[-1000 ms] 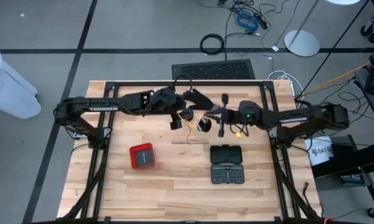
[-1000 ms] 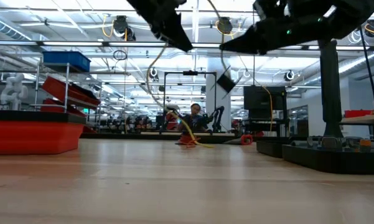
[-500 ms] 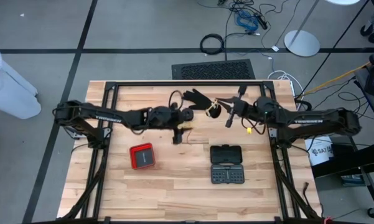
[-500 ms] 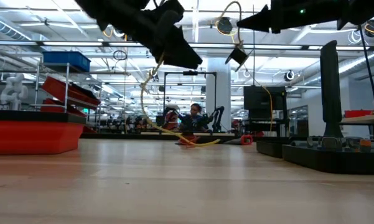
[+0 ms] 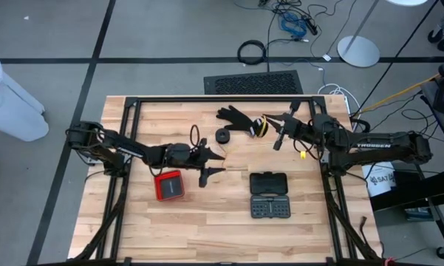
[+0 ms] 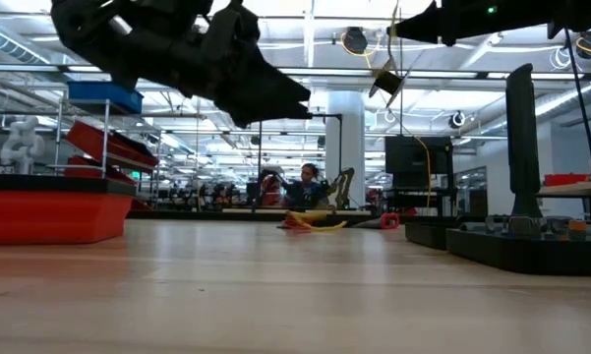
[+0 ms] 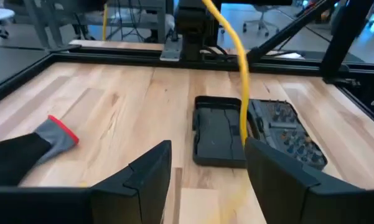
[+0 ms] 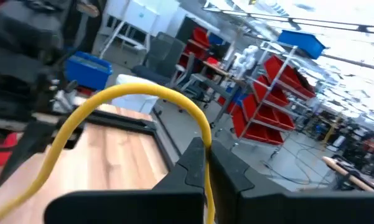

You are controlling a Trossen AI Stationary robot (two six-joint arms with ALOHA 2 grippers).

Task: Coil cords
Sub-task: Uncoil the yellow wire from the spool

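Your right fingers are clenched on a yellow cord — in the right wrist view it arches up out of the pinch and drops away toward the desk. From above, that gripper sits raised near the far edge of the desk, just beside a small yellow-and-dark cord bundle that hangs in the air over the black glove. A grip that high probably keeps the free length off the wood so that it can be fed into a loop, though you cannot see where the tail ends.

Your left fingers are spread and empty: the left wrist view shows bare desk between them. Past them a yellow cord hangs in front of the open black tool case, and the glove's red cuff shows off to one side. From above, the left gripper hovers just beside the red box, close to the yellow cord, with a thin dark loop close by the arm. Open and low like this, it looks ready to take a strand rather than hold one.

Another small round black bundle rests on the desk between the two grippers, near the glove. The coiling looks partly done — one bundle down, one hanging from the cord in hand.
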